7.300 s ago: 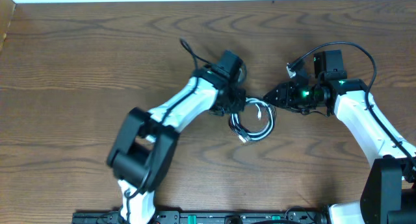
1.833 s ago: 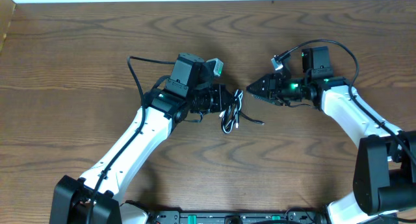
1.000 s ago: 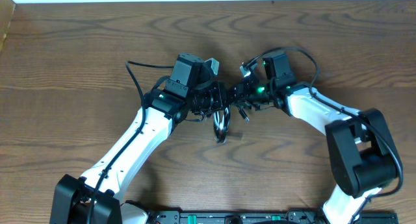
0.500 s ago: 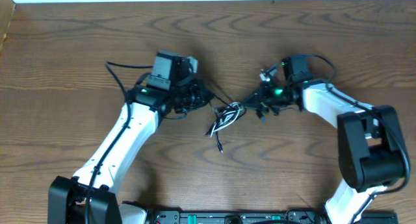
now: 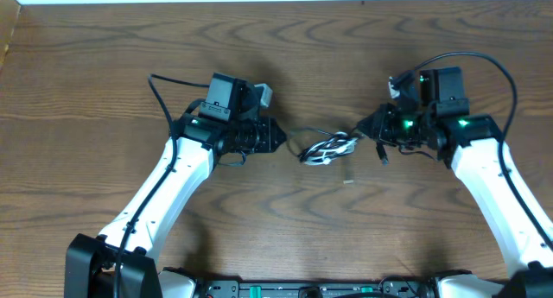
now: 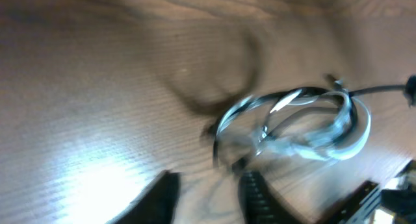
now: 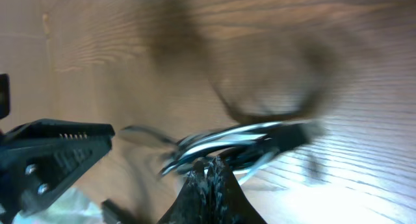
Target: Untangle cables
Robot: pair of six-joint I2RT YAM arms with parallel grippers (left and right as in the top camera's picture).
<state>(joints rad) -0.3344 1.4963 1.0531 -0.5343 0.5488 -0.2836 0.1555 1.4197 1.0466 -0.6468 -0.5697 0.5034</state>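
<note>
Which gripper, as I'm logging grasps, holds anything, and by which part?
The right gripper pinches the cables at the bundle's end nearest it; the left gripper is open, holding nothing.

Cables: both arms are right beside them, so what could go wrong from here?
The right pincer looks shut on a few strands of the cables, which look knotted: pulling could tighten them. The left pincer looks open, holding nothing, so the whole lot may just swing in the air.

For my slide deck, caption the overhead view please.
Tangled cables between the left tool and right tool, wooden table beneath.
</note>
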